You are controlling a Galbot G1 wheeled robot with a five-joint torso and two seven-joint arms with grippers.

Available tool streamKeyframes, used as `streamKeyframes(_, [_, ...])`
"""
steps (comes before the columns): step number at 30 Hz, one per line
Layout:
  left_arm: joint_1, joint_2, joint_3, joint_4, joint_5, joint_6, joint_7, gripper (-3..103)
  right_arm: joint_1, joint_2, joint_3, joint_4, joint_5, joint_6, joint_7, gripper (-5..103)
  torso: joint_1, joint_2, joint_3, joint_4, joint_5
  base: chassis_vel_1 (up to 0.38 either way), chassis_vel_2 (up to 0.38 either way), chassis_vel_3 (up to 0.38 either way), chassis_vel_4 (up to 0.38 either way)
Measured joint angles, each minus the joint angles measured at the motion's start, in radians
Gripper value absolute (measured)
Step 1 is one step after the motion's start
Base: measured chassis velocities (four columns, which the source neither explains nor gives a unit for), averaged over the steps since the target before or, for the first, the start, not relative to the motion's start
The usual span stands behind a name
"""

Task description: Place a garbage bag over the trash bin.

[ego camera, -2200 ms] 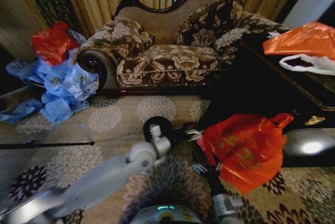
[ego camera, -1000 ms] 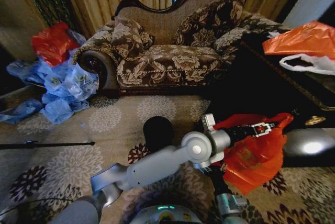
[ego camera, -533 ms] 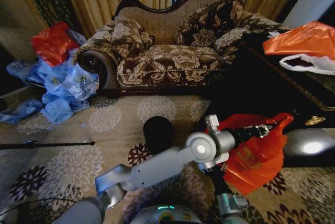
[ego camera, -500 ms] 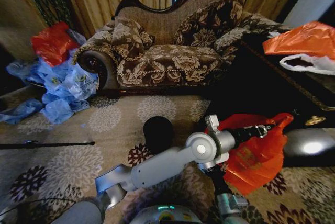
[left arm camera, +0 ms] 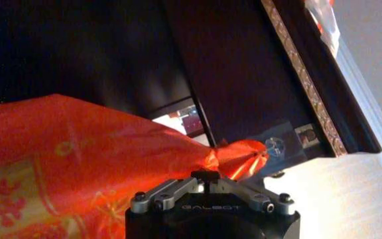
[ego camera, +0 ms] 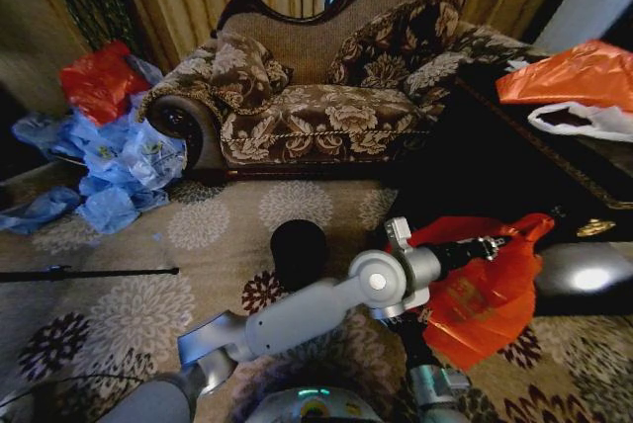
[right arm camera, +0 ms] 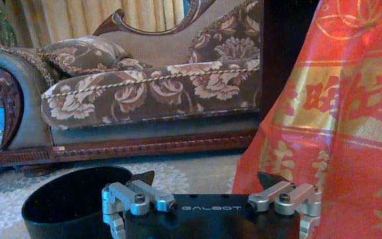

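- My left gripper: reaching across front of me, fingers pinched together on twisted top corner of thin crinkly red-orange plastic garbage bag; same pinch showing in left wrist view.
- Bag: hanging off floor from clear hook, draping down beside dark wooden cabinet.
- My right gripper: sitting low beneath bag, fingers spread wide, bag hanging just beside one finger.
- Small black cylindrical trash bin: standing upright on floral carpet, apart from left gripper, unbagged; close in front of right gripper.

The bin is partly hidden by the left arm; the bag is cut off by the wrist views' edges.
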Motion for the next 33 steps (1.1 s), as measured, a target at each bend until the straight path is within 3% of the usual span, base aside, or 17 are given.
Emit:
streamKeyframes(19, [0.04, 0.127, -0.016, -0.063, -0.007, 0.023, -0.046, 0, -0.033, 0.002, -0.002, 0.027, -0.012, 0.004, 0.007, 100, 0.0, 0.0, 0.0, -0.0001, -0.0001, 0.0, 0.0, 0.0, 0.0])
streamKeyframes(33, [0.114, 0.24, -0.103, -0.184, -0.028, 0.042, -0.076, 0, -0.062, 0.013, -0.014, 0.033, -0.052, 0.026, 0.008, 100, 0.0, 0.0, 0.0, 0.0, -0.0001, 0.0, 0.0, 0.0, 0.0])
